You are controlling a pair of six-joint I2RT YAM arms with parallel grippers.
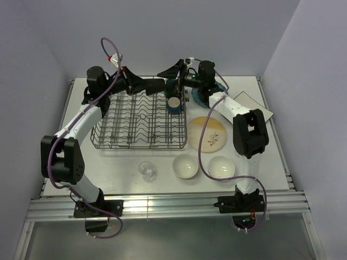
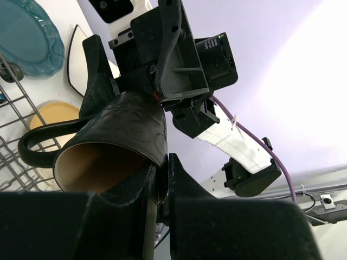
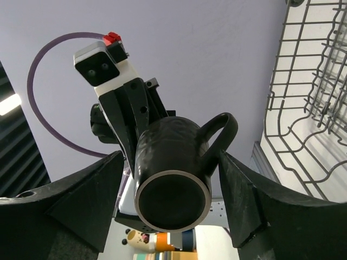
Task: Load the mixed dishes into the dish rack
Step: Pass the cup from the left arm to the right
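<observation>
A dark mug [image 1: 159,85] hangs on its side above the back edge of the dish rack [image 1: 139,120]. My left gripper [image 1: 150,84] is shut on the mug's rim wall [image 2: 116,138], one finger inside and one outside [image 2: 162,168]. My right gripper [image 3: 171,157] faces the mug's base [image 3: 173,181] with a finger on each side. Its jaws are open, and a gap shows on both sides of the mug. A second mug [image 1: 173,104] stands in the rack's back right corner.
On the table right of the rack are a teal plate [image 1: 197,98], a yellow plate with a leaf sprig [image 1: 207,133] and a white square plate [image 1: 253,103]. Two white bowls [image 1: 185,166] [image 1: 222,167] and a clear glass [image 1: 147,170] sit in front.
</observation>
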